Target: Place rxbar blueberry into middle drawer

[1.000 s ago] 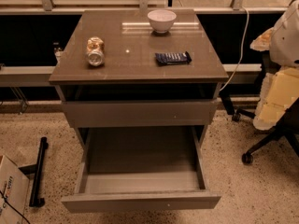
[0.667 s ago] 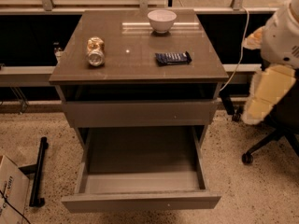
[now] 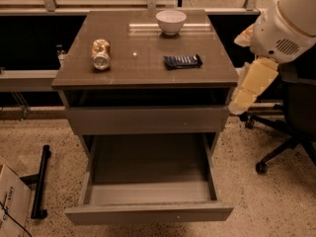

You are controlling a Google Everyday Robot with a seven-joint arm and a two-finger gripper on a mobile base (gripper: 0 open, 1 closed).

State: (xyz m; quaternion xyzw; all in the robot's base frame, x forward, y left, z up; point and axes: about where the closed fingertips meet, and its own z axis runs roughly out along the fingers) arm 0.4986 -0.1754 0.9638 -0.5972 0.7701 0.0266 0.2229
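Rxbar blueberry (image 3: 182,61) lies flat on the desk (image 3: 143,78), right of centre and nearer the right edge than the left, its long side running roughly along the front edge. That leaves it open from above for a top-down pick. A can (image 3: 100,54) lies on its side toward the left edge, and a white bowl (image 3: 171,21) stands near the back edge, both well apart from the bar. Below the front edge, the middle drawer (image 3: 148,213) is pulled out wide, its grey floor bare, so the bar can be lowered straight in. The gripper (image 3: 238,105) hangs off the desk's right edge, above the top surface and pointing down, holding nothing; whether it is parted or together cannot be told. The pick has not yet begun, and the arm would need to move over the desk first.
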